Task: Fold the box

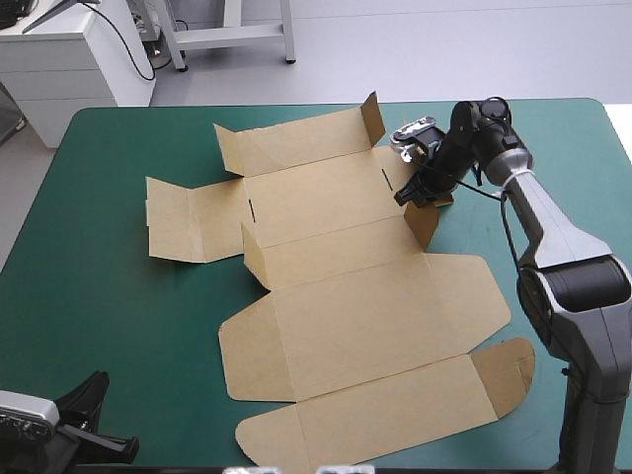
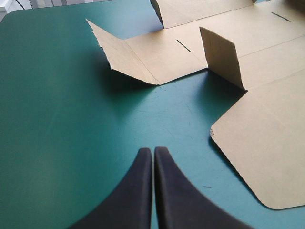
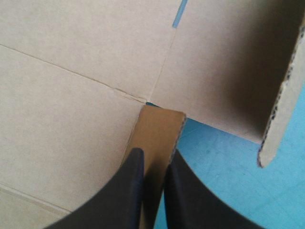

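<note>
Closing on the box (image 3: pixel 158 128) flap: right jaws.

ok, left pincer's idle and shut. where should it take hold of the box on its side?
Probably the small upright tab on the box's left side, mirroring the right tab that the right pincer is closing on. It stands upright with both faces exposed, so the left pincer can open, come in across the bare teal-green cover and straddle its free top edge.

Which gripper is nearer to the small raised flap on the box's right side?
Right. The right gripper has its jaws closing on the flap; the left gripper sits apart, clear of the box.
</note>
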Robot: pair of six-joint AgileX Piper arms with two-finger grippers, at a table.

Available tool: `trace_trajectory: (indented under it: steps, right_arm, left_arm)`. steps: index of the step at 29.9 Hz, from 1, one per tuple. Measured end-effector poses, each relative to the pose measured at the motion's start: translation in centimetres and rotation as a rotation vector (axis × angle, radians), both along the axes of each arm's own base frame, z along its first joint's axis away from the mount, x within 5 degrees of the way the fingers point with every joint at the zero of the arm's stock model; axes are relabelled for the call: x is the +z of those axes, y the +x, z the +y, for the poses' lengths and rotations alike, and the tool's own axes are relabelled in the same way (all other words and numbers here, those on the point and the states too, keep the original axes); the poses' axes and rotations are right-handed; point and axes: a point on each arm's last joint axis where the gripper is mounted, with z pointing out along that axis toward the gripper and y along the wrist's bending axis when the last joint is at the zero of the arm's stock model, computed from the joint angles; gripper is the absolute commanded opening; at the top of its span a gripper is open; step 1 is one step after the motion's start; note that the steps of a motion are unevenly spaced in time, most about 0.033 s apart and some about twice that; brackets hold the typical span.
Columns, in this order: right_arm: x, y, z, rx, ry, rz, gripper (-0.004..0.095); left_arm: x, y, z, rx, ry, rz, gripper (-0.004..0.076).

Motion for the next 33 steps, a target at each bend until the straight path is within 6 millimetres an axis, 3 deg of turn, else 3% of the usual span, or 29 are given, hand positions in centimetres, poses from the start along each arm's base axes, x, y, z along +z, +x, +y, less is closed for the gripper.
trace_trajectory:
  steps: [7, 12, 25, 33]
  right_arm:
    - [0.0, 0.1, 0.2, 0.012, -0.026, -0.016, -0.0021]
    - [-0.1, -0.1, 0.8, 0.112, -0.066, -0.04, -0.002]
    - [0.0, -2.0, 6.7, 0.555, -0.229, -0.135, -0.0021]
    - [0.2, -2.7, 8.3, 0.686, -0.245, -0.16, -0.0021]
  left_arm:
    - [0.0, 0.0, 0.0, 0.0, 0.0, 0.0, -0.0008]
    - [0.0, 0.0, 0.0, 0.0, 0.0, 0.0, -0.0008]
    - [0.0, 0.0, 0.0, 0.0, 0.0, 0.0, -0.0008]
    - [0.0, 0.0, 0.0, 0.0, 0.0, 0.0, -0.0008]
